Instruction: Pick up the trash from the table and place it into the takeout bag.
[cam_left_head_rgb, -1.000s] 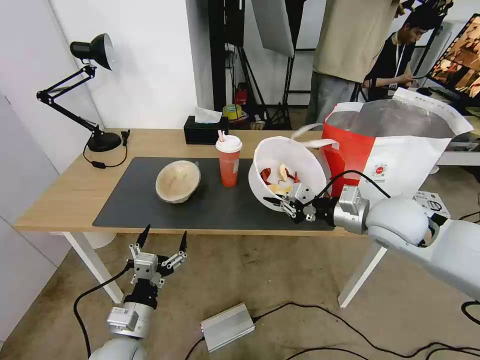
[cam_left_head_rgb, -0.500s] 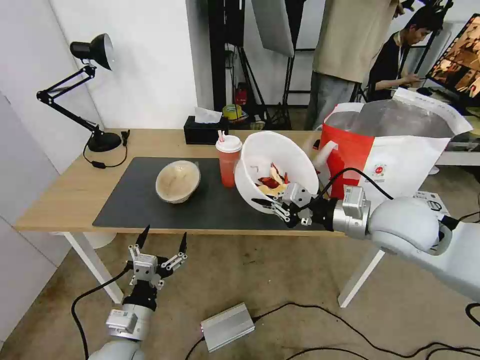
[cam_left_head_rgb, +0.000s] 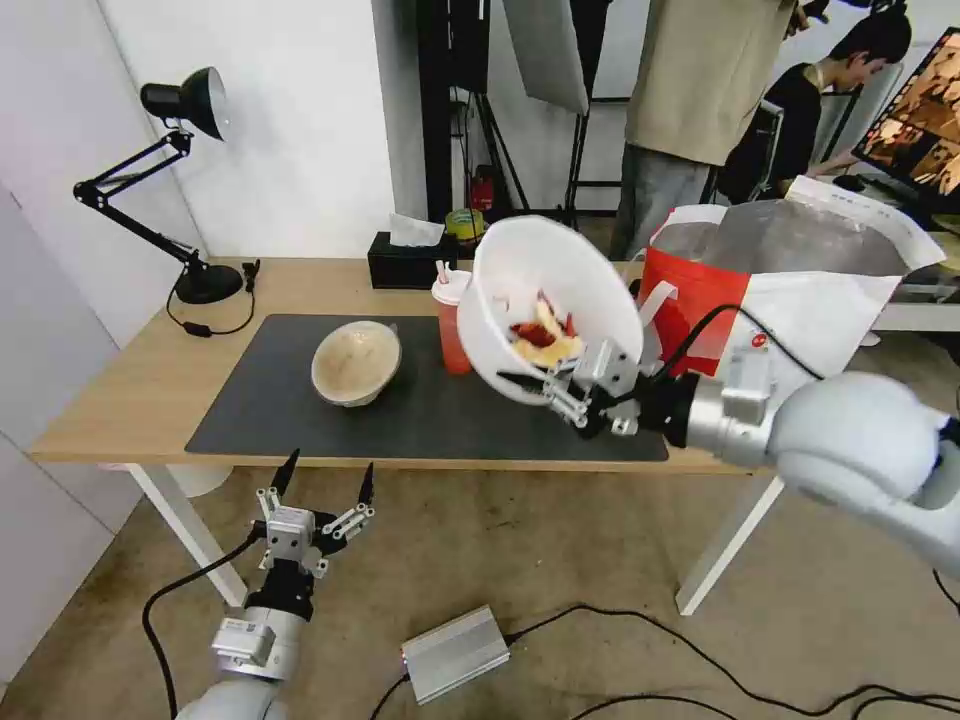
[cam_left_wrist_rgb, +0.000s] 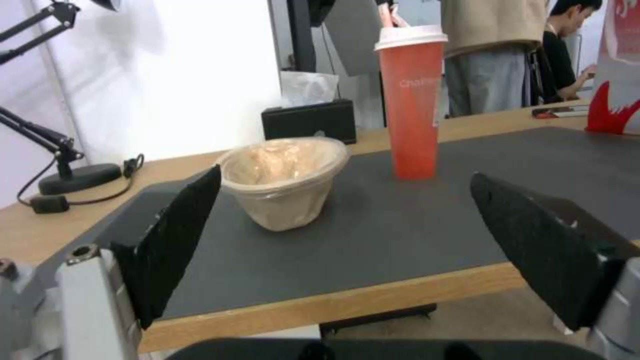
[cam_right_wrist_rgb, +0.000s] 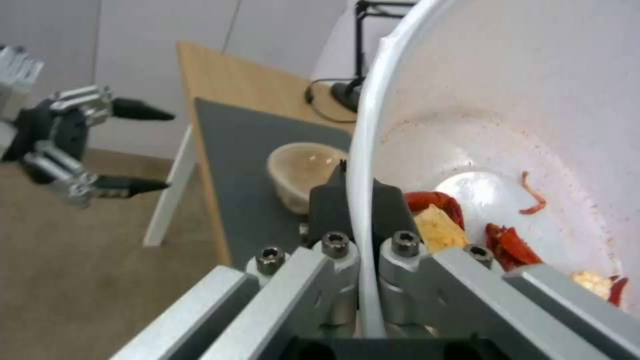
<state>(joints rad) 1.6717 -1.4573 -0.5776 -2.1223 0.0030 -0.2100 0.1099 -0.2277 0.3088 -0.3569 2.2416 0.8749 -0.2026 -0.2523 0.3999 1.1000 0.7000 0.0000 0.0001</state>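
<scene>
Down below the desk's front edge, near its left corner, the left gripper (cam_left_head_rgb: 325, 478) is hanging over the floor with its black-tipped fingers (cam_left_wrist_rgb: 175, 235) spread wide and nothing between them. Moving up toward the front-right stretch of the desk (cam_left_head_rgb: 130, 385), the right gripper (cam_left_head_rgb: 545, 385) is pinching the rim of the white round bowl (cam_left_head_rgb: 540, 290), one finger (cam_right_wrist_rgb: 330, 210) outside and the other inside the wall, and the bowl is hanging in the air, tilted, above the right end of the dark grey mat (cam_left_head_rgb: 300, 410). Red and yellow food scraps (cam_left_head_rgb: 540, 340) are lying in its lower part. Further back on the mat, the beige pulp bowl (cam_left_head_rgb: 355, 362) is sitting left of centre, and the red drink cup (cam_left_head_rgb: 455, 325) with its white lid is standing upright to its right, partly behind the raised bowl. At the desk's right end, the white-and-red takeout bag (cam_left_head_rgb: 800, 290) is standing open, foil lining showing. Along the back edge, the black tissue box (cam_left_head_rgb: 410, 262) is resting, with the black desk lamp (cam_left_head_rgb: 180, 190) at the back-left corner.
</scene>
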